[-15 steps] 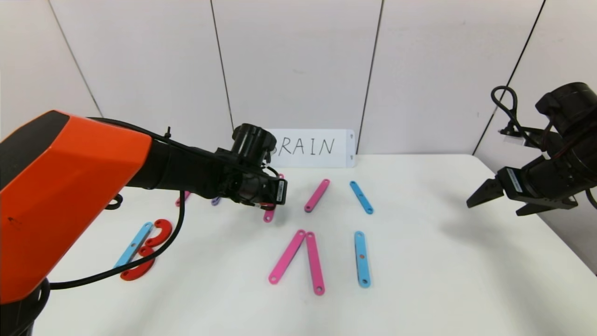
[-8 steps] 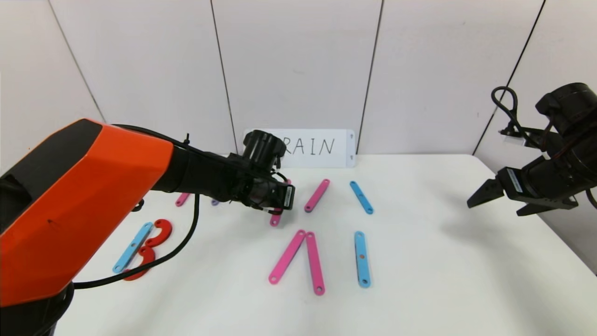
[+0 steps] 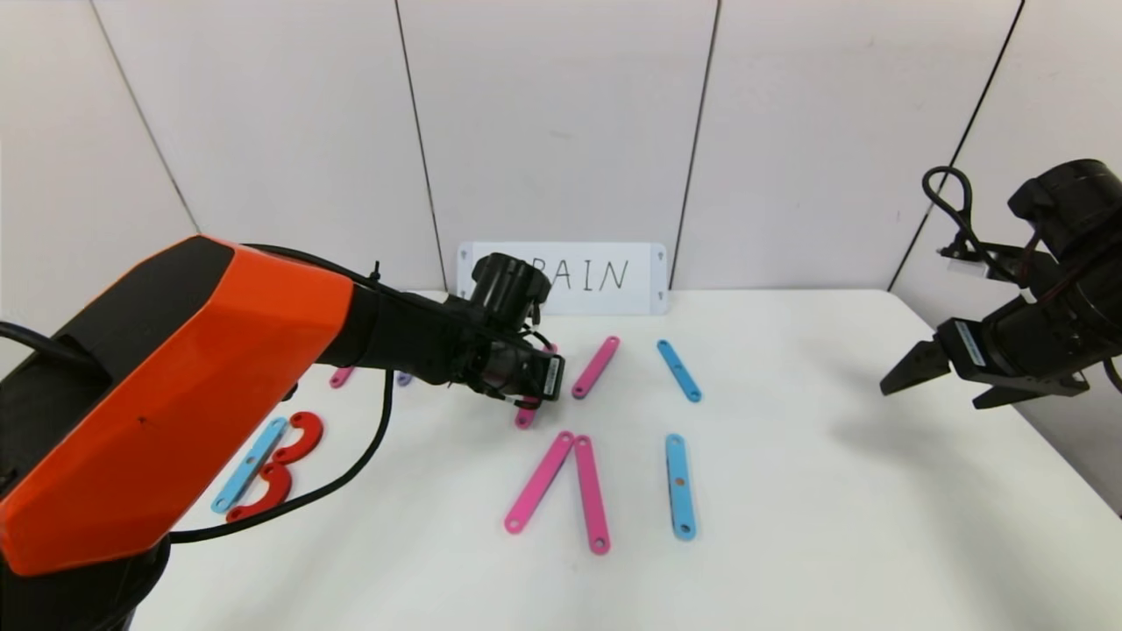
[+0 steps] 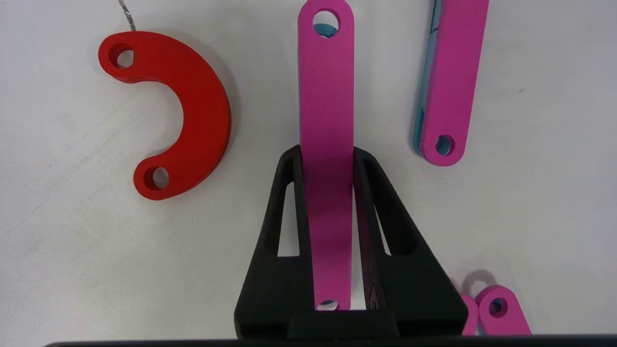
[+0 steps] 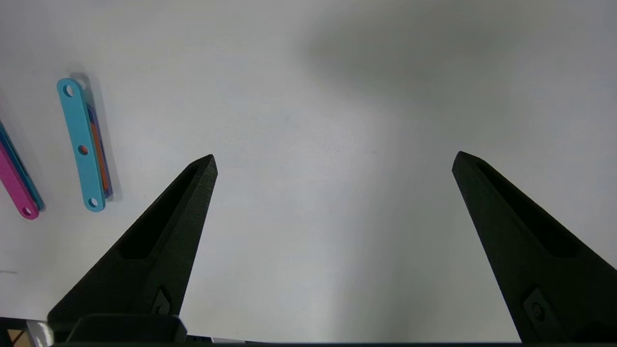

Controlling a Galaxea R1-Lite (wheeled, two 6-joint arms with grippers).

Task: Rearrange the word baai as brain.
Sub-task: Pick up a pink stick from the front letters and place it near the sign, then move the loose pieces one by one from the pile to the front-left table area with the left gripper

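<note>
In the head view the left gripper [image 3: 536,386] reaches over the middle of the white surface [image 3: 833,526], closed on a pink bar [image 3: 526,414] whose free end pokes out below it, just beside another pink bar [image 3: 596,366] lying on a slant. The word is scattered as pieces: a blue bar with two red arcs [image 3: 294,438] forms a B at the left, two pink bars [image 3: 565,491] meet in a peak like an unfinished A, and an upright blue bar [image 3: 680,485] stands for the I; a white card [image 3: 605,277] reading BRAIN leans on the wall as the model. The right gripper [image 3: 942,377] hangs parked at the right edge, fingers spread wide. The left wrist view shows the held pink bar [image 4: 327,144] pinched edge to edge between the narrow fingers, running lengthwise out past the tips, a grip that seems meant to let it be steered and laid at a chosen angle; a red arc [image 4: 193,115] lies close by, apart from it. The right wrist view shows wide-open fingers over bare surface, with the blue bar [image 5: 81,144] well off to one side.
</note>
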